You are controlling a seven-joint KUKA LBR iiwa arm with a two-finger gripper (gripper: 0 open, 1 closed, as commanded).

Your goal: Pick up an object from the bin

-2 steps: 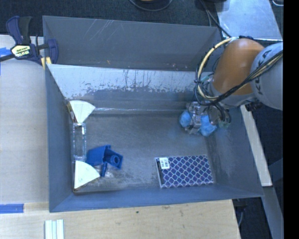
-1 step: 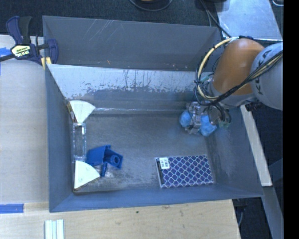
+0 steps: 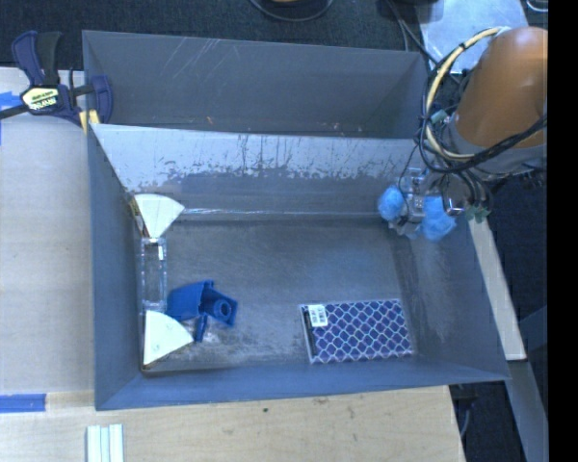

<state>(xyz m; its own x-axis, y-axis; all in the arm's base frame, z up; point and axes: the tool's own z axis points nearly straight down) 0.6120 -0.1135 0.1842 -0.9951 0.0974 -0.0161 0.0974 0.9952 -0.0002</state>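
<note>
My gripper (image 3: 414,213) hangs at the bin's far right corner, above the floor and close to the right wall. Its two blue fingertips (image 3: 393,203) stand apart with nothing between them, so it is open. Nearest to it lies a flat packet with a blue and white lattice pattern (image 3: 358,330) and a small white label, on the floor at the front right, well below the gripper in the view. A blue plastic piece (image 3: 200,306) lies at the front left.
Along the left wall lies a clear tube (image 3: 154,272) with a white fan-shaped end at each end. The arm, with its orange cover and cables, comes in over the right rim. The middle of the floor is bare.
</note>
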